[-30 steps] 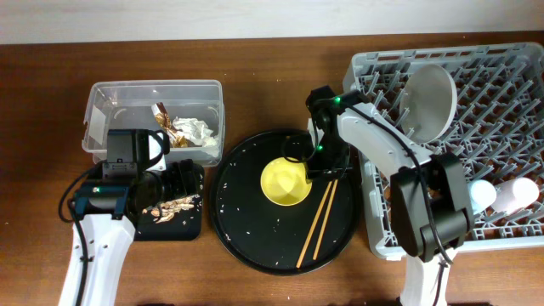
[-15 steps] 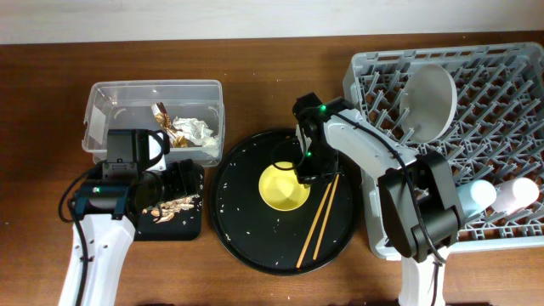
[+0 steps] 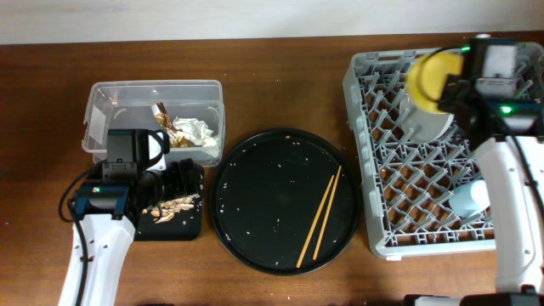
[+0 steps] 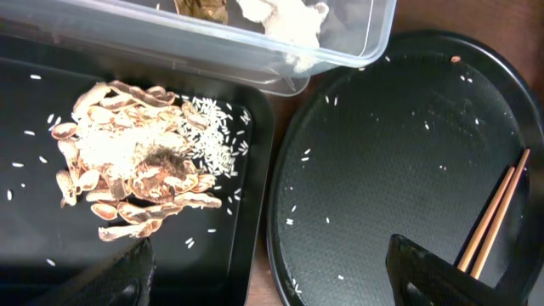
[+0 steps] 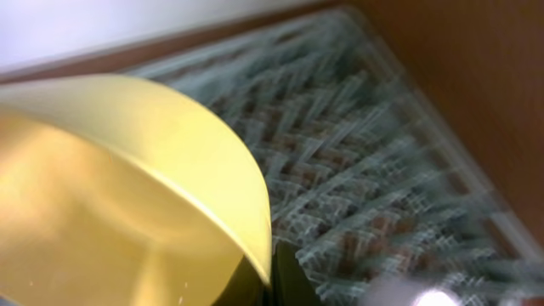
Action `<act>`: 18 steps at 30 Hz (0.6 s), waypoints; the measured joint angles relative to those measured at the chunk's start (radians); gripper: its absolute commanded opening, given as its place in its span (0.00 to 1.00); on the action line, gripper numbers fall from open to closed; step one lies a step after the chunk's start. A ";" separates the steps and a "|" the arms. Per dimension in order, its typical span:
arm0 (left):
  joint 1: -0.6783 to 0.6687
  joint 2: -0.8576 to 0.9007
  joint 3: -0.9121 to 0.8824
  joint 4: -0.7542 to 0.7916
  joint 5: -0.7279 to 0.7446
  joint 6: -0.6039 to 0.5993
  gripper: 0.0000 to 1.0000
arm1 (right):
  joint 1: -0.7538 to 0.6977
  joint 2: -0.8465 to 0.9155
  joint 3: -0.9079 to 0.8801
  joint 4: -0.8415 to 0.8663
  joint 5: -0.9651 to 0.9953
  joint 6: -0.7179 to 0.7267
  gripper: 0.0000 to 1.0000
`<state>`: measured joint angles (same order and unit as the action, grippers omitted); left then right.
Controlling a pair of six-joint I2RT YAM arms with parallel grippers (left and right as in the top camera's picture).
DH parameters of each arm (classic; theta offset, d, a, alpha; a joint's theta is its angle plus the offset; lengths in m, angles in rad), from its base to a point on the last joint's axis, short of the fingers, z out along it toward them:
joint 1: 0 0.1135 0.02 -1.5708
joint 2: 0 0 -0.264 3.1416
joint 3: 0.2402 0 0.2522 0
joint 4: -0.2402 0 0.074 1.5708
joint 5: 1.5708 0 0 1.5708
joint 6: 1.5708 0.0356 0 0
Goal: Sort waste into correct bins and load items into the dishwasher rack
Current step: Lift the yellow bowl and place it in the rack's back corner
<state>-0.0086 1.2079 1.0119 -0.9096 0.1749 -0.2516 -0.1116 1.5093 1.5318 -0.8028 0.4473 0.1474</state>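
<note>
My right gripper (image 3: 455,83) is shut on the rim of the small yellow bowl (image 3: 429,78) and holds it tilted above the back of the grey dishwasher rack (image 3: 399,212). In the right wrist view the bowl (image 5: 110,195) fills the left side, with the blurred rack (image 5: 365,170) behind it. The pale plate (image 3: 429,126) stands in the rack, partly hidden by the bowl. A light-blue cup (image 3: 470,200) lies in the rack; the pink cup is hidden. The chopsticks (image 3: 321,214) lie on the round black tray (image 3: 255,170). My left gripper (image 4: 268,280) is open and empty over the shallow black tray (image 4: 34,93) holding food scraps (image 4: 132,174).
The clear tub (image 3: 110,93) at the back left holds white napkins (image 3: 194,132) and a foil wrapper (image 3: 166,119). Rice grains are scattered on both black trays. The chopsticks also show in the left wrist view (image 4: 493,225).
My right gripper has taken the yellow bowl off the round black tray and carried it up and right, over the rack. The left arm has not moved.
</note>
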 measured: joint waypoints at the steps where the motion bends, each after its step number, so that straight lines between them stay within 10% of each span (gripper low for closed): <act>1: 0.000 0.000 0.000 0.000 0.000 0.000 0.86 | -0.036 0.002 -0.002 0.075 0.048 -0.004 0.04; 6: 0.000 0.000 0.000 0.007 0.000 0.000 0.86 | -0.202 0.031 -0.005 0.407 0.212 -0.059 0.04; 18: 0.000 0.000 0.000 0.009 0.000 0.000 0.86 | -0.291 0.449 -0.003 0.531 0.571 -0.308 0.04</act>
<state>-0.0086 1.2079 1.0119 -0.9009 0.1749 -0.2516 -0.4026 1.9583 1.5284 -0.2718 1.0187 -0.1608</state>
